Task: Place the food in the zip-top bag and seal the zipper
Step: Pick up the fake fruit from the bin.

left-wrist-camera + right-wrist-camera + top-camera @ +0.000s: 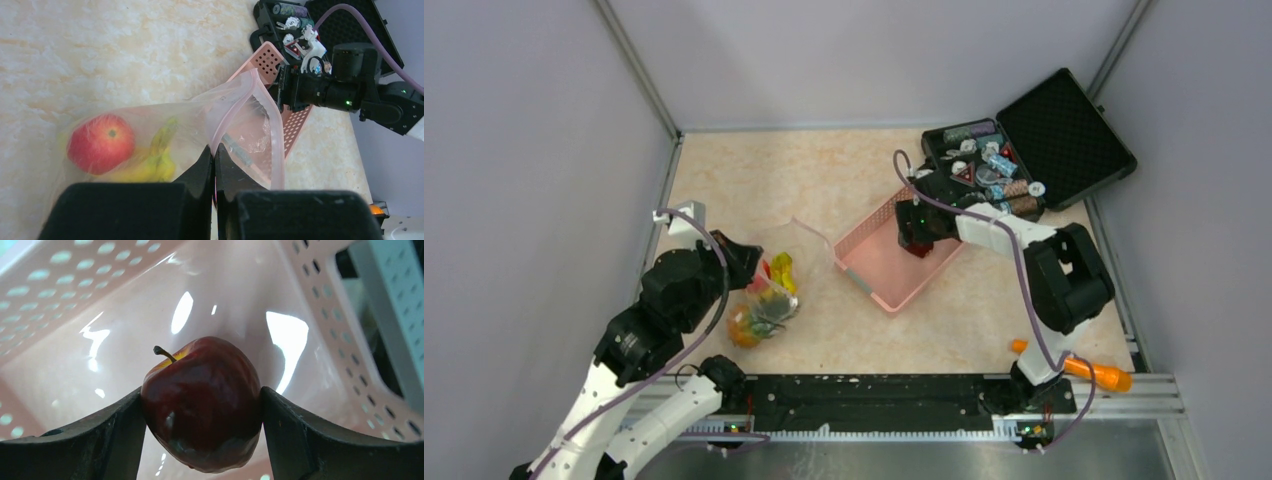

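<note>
From above, the left claw (744,262) sits at the clear bag (766,308) on the left of the table (754,180). The right claw (916,243) reaches down into the pink basket (874,275), beside the open black case (1064,130).

In the left wrist view, the left claw's jaws are pressed together, pinching the bag's mouth edge by the pink zipper strip (276,150). A red apple (101,144) and bananas (161,152) lie inside the bag.

In the right wrist view, the right claw's jaws stand wide, clamped on a dark apple (202,400) inside the basket, one jaw touching each side.

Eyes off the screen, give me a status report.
Left gripper shut on bag rim. Right gripper shut on maroon apple, in basket. Red fruit, bananas bagged; mouth open.
</note>
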Tool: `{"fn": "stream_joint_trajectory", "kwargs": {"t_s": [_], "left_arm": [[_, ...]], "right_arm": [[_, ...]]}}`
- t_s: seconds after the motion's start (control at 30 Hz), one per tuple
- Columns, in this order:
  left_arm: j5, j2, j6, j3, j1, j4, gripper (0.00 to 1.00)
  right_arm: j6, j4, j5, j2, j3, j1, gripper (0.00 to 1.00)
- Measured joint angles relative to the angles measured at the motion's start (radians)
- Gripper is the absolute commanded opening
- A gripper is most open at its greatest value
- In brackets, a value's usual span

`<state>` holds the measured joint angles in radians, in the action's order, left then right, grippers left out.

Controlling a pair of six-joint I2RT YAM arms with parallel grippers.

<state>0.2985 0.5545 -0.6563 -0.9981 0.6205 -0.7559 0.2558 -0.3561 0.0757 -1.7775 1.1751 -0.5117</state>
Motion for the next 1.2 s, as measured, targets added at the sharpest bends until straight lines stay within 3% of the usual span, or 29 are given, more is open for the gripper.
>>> {"fn": "stream_joint_trajectory", "kwargs": {"t_s": [0.5, 1.2], "left_arm": [[-0.015, 0.011, -0.001, 0.007, 0.000, 0.014, 0.00], [-0.033, 0.010, -0.015, 0.013, 0.000, 0.016, 0.00]], "right_arm": [[0.095, 0.163, -0.250, 0.223, -0.178, 0.000, 0.58], [0.300, 0.457, -0.605, 0.278, -0.396, 0.000, 0.59]]}}
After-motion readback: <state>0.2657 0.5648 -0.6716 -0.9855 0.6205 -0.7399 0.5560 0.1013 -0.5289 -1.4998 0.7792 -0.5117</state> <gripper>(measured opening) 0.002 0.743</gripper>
